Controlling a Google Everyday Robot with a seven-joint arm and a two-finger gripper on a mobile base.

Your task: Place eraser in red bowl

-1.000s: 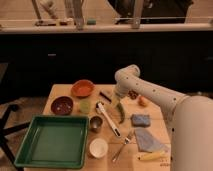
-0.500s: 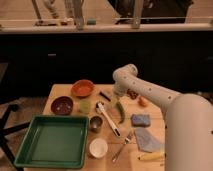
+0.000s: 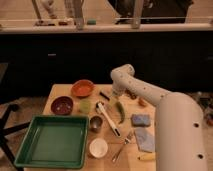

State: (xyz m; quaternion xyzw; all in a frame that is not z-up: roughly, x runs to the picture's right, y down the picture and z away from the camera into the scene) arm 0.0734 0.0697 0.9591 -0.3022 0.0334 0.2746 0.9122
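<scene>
The eraser (image 3: 104, 96) is a small dark block lying on the wooden table, just right of the red bowl. The red bowl (image 3: 82, 88) is bright orange-red and stands at the back left of the table, apparently empty. The gripper (image 3: 115, 96) hangs down from the white arm's bent wrist, close to the eraser's right side and low over the table. The arm hides most of it.
A darker maroon bowl (image 3: 62, 105) stands in front of the red bowl. A green tray (image 3: 52, 141) is at front left. Also here are a metal cup (image 3: 95, 123), a white cup (image 3: 98, 147), a white utensil (image 3: 108, 118), a green pepper (image 3: 120, 111), a blue sponge (image 3: 140, 120), a blue cloth (image 3: 145, 139) and a fork (image 3: 122, 145).
The arm's wrist has shifted slightly left and down, near the eraser. The objects on the table have not moved.
</scene>
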